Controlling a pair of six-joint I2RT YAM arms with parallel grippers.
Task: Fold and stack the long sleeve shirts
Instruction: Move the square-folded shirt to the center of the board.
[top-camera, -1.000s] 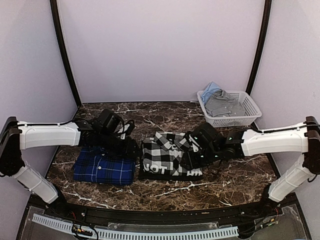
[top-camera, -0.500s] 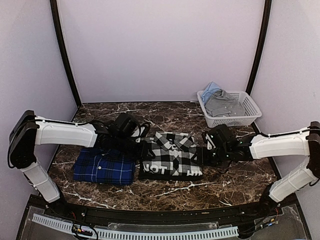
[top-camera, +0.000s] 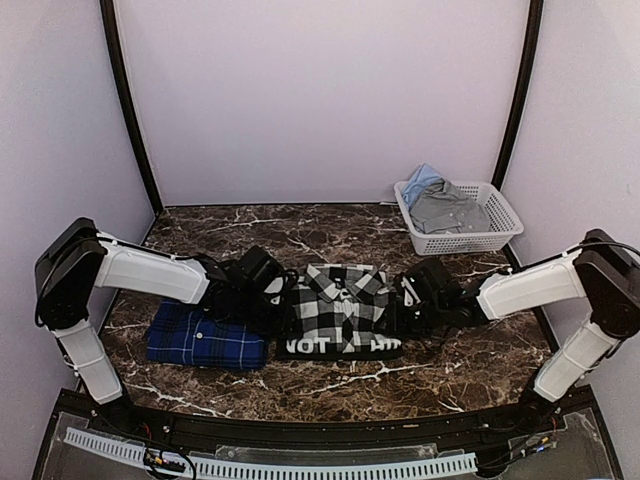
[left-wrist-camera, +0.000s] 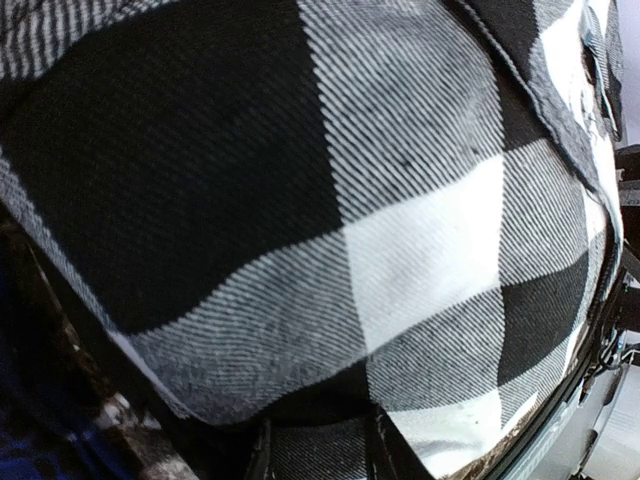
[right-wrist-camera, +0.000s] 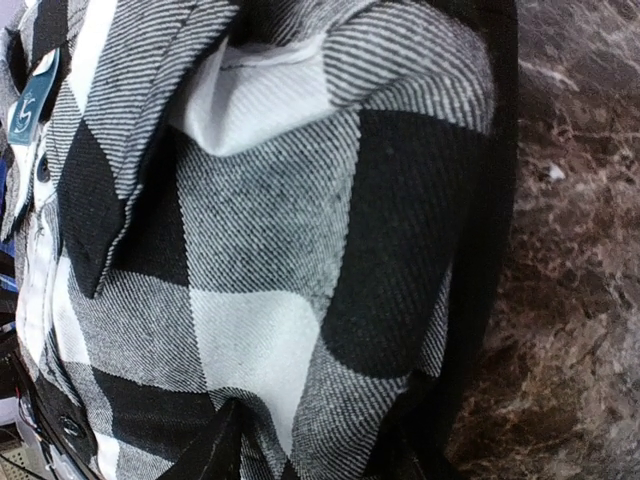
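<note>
- Checked shirt (top-camera: 340, 318) lies folded in the middle of the table (top-camera: 330, 235), with the blue shirt (top-camera: 205, 340) just beside it on my left.
- My left gripper (top-camera: 278, 300) and right gripper (top-camera: 408, 300) are at its side edges; I cannot tell whether they pinch the cloth.
- I judge this is an adjusting step: grip both sides briefly, shift the shirt a little on the table, then let go.

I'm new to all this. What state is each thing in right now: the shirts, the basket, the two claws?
Black-and-white check shirt: folded, flat mid-table.
Blue plaid shirt: folded, lying left of it, not stacked.
Basket: holds crumpled clothes.
Left gripper: at the check shirt's edge, jaws around cloth; grip unclear.
Right gripper: same at the opposite edge.
</note>
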